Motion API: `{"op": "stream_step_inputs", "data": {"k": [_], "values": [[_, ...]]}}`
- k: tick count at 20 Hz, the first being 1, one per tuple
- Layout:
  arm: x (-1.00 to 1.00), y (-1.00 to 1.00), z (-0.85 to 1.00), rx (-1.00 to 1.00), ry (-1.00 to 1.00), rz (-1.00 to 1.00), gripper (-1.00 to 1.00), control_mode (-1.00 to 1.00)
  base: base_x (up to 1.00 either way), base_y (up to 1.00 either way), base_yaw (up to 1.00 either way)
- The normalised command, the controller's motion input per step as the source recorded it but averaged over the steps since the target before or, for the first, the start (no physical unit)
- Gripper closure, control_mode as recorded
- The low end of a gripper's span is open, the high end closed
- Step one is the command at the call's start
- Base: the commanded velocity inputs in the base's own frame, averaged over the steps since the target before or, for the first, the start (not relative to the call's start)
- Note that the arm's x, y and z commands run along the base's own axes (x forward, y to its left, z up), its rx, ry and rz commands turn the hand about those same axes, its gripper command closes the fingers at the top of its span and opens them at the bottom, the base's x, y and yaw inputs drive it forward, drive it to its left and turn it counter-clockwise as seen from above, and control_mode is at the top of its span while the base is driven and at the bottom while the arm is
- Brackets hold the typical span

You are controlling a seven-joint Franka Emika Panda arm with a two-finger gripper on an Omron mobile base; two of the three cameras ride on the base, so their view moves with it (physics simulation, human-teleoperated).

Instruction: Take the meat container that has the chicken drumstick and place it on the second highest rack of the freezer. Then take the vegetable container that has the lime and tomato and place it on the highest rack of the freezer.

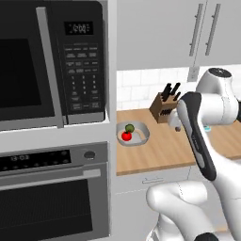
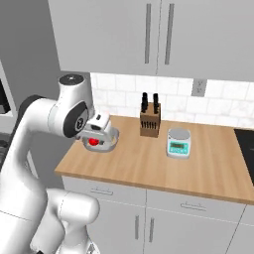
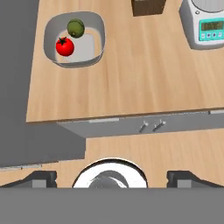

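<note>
Vegetable container [image 3: 74, 40] sat on the wooden counter [image 3: 131, 78] near its left end, holding the tomato [image 3: 64, 46] and lime [image 3: 75, 28] side by side. Gripper [image 3: 112, 177] hung above the counter's front edge, fingers spread wide, nothing between them, well apart from the container. Knife block [image 2: 149, 120] and scale [image 2: 178, 142] stood further along the counter. Microwave [image 1: 52, 61] sat above the oven [image 1: 54, 193].
</note>
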Motion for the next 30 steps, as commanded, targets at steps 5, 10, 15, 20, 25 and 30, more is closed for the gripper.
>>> {"op": "stream_step_inputs", "data": {"k": [5, 10, 15, 20, 25, 30], "values": [[1.0, 0.0, -0.55, 0.0, 0.0, 0.0, -1.0, -1.0, 0.0, 0.0, 0.0], [0.97, 0.0, -0.75, 0.0, 0.0, 0.01, -1.0, -1.0, 0.0, 0.0, 0.0], [0.79, 0.0, -0.59, 0.0, 0.01, 0.01, -1.0, -1.0, 0.0, 0.0, 0.0], [0.61, 0.0, -0.48, 0.0, 0.0, 0.01, -1.0, -1.0, 0.0, 0.0, 0.0], [0.56, 0.0, -0.36, 0.0, 0.0, 0.0, -1.0, -1.0, 0.0, 0.0, 0.0], [0.38, 0.11, -0.24, 0.0, 0.0, 0.0, -1.0, -1.0, 0.0, 0.0, 0.0]]}}
